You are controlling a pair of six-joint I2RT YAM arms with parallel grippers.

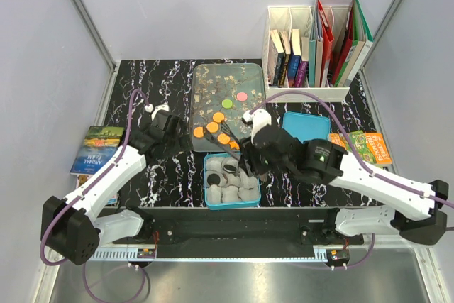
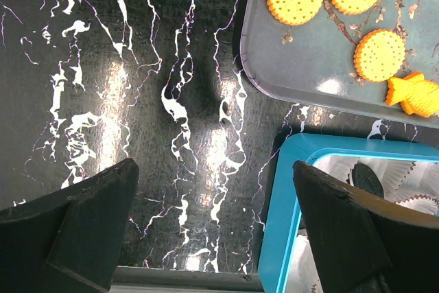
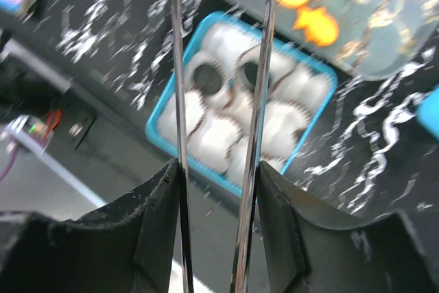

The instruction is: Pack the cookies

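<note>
Left book: a picture book (image 1: 99,148) lies at the table's left edge, well apart from the tray.
Table: black marble-patterned top (image 2: 103,66).
Left gripper: the left gripper (image 2: 214,169) hovers over bare table with its fingers (image 2: 89,224) spread wide and nothing between them; the tray and the blue box are just to its right.
Tray: a grey-green patterned tray (image 1: 206,76) sits mid-table, behind the blue box.
Cookies: the cookies (image 1: 212,127) lie mostly on the tray. The orange ones cluster at its near-left part, with a green one (image 1: 228,93) and a pink one (image 1: 242,96) further back. An orange fish-shaped piece (image 2: 415,94) lies by the near rim.
Blue box: an open blue box (image 1: 210,204) stands just in front of the tray, filled with crinkled paper cups (image 1: 230,193).
Black cookies: two dark discs (image 3: 208,80) sit in cups, one in the middle of the box's far row, the other at the left of the middle row.
Right gripper: the right gripper (image 3: 218,176) is clamped on thin metal tongs (image 3: 180,101), above the box's far-right corner. Whether the tong tips hold anything cannot be told.
Lid: a blue lid (image 1: 306,127) lies flat, right of the tray.
Right book: a colourful book (image 1: 365,145) lies right of the lid.
Rack: a white rack (image 1: 312,94) of upright books stands at the far right.
</note>
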